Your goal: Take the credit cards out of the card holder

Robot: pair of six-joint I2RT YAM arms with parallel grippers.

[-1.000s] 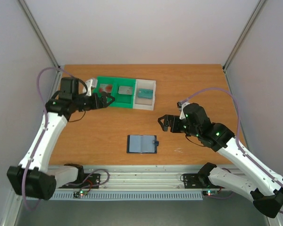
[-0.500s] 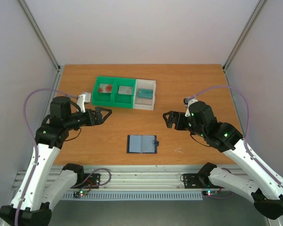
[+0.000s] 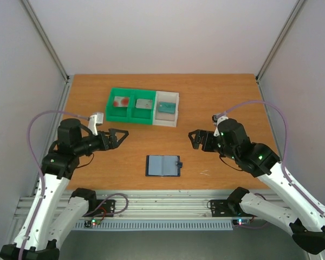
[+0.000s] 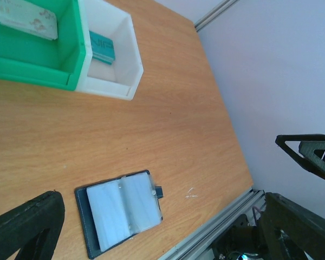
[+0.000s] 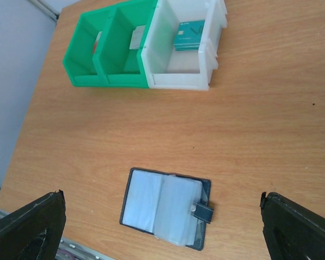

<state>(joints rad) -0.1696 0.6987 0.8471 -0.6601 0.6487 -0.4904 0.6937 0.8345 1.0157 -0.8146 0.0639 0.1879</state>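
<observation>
Left gripper (image 3: 121,138), right gripper (image 3: 192,140): jaws wide, both clear of card holder (image 3: 163,165)

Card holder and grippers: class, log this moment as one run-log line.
card holder: open flat on table, untouched | left gripper: open, empty | right gripper: open, empty | tray: credit cards in all three compartments

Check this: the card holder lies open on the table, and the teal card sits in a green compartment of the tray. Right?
Not quite. The teal card sits in the white compartment of the tray, not a green one; the right wrist view shows it. The card holder does lie open on the table.
</observation>
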